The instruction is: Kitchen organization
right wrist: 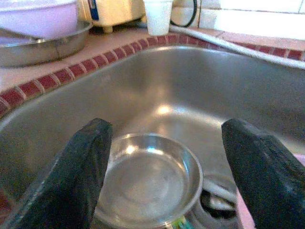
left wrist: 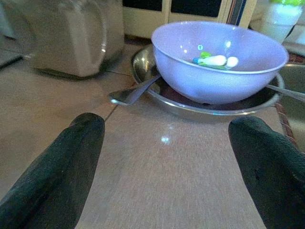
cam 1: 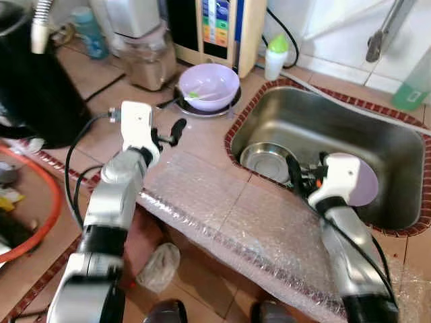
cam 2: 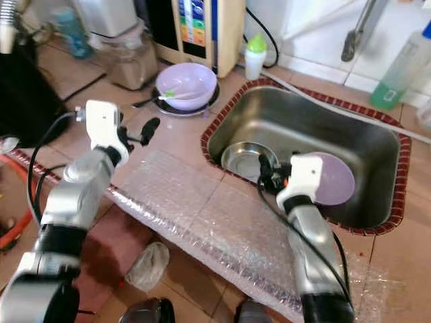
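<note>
A lilac bowl (cam 1: 208, 85) sits in a steel plate (left wrist: 190, 109) on the tiled counter, with a small green-and-white item inside and a spoon (left wrist: 133, 93) leaning on the plate's rim. My left gripper (cam 1: 168, 134) hovers open a short way in front of the bowl. Inside the steel sink (cam 1: 377, 141) lies a small steel bowl (right wrist: 150, 179) and a lilac plate (cam 1: 367, 182). My right gripper (cam 1: 296, 176) is open at the sink's near edge, just above the steel bowl.
Bubble wrap (cam 1: 222, 215) covers the counter's front edge. A blender jar (cam 1: 145, 60), a water filter unit (cam 1: 215, 27) and a small white bottle (cam 1: 275, 56) stand at the back. A green soap bottle (cam 1: 412, 87) and the tap (cam 1: 384, 30) are behind the sink.
</note>
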`<state>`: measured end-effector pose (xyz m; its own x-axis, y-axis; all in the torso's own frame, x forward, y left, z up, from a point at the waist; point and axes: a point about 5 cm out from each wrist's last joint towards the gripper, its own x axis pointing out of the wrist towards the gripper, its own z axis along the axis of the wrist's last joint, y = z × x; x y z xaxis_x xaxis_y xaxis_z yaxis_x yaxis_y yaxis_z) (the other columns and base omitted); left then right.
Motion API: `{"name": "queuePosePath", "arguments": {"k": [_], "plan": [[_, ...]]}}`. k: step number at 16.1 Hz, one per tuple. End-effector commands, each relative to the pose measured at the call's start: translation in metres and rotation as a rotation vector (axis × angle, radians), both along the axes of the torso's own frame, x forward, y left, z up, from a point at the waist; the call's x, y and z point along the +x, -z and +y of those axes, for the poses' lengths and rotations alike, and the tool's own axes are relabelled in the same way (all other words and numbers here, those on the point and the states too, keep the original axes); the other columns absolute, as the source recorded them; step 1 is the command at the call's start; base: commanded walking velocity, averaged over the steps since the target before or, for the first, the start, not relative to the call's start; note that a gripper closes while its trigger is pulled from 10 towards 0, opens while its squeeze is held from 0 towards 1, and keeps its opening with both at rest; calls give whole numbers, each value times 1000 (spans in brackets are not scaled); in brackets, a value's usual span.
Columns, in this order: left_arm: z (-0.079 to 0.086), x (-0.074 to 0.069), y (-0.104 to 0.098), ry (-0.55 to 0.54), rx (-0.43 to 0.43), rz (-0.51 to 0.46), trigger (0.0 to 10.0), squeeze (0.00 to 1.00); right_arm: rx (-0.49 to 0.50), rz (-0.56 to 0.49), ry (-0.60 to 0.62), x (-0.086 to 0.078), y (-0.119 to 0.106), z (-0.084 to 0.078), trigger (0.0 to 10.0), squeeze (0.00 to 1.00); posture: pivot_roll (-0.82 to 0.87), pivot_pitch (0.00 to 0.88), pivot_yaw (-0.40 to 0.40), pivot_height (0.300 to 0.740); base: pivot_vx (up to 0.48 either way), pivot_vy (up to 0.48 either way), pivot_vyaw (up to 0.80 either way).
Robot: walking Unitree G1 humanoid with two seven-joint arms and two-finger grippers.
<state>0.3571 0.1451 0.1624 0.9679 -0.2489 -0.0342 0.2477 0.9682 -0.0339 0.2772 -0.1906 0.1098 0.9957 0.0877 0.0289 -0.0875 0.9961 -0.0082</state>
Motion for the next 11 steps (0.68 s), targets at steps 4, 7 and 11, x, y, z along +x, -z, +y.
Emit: {"name": "queuePosePath", "arguments": {"k": [4, 7, 11], "plan": [[-1, 19, -1, -26, 1, 30, 10000, 161, -34, 51, -60, -22, -6, 9, 10000, 0, -224, 247, 80, 740, 0, 0, 0], [-1, 29, -4, -67, -57, 42, 10000, 125, 18, 8, -183, -34, -24, 29, 10000, 0, -239, 255, 80, 740, 0, 0, 0], [0, 36, -12, -86, -104, 24, 10000, 122, 24, 0, -326, -50, -34, 46, 10000, 0, -245, 250, 83, 740, 0, 0, 0]]}}
